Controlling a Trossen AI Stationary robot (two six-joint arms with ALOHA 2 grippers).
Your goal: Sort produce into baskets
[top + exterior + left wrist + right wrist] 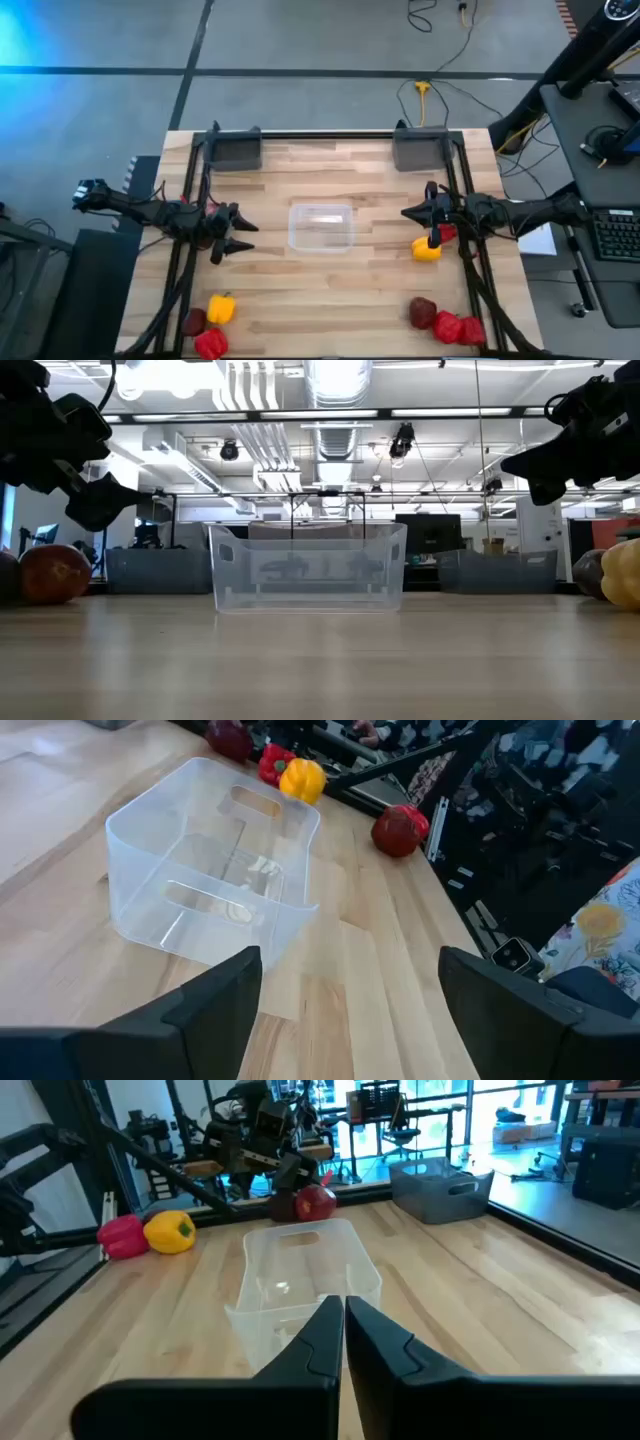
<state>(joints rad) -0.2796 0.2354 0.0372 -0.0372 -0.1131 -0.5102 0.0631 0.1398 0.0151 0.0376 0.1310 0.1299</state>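
The clear container (321,226) stands at the table's middle and also shows in the low view (308,568). My left gripper (235,238) hovers to its left, open and empty; in the left wrist view its fingers (350,1010) stand wide apart. My right gripper (412,213) hovers to the container's right, shut and empty, as the right wrist view (343,1320) shows. A yellow pepper (426,249) and a red pepper (446,233) lie under the right arm. Two grey trays (235,151) (420,150) stand at the far edge.
At the near left lie a yellow pepper (221,308), a dark apple (195,322) and a red pepper (211,344). At the near right lie a dark apple (422,312) and two red peppers (458,328). An apple (315,1202) lies under the left arm.
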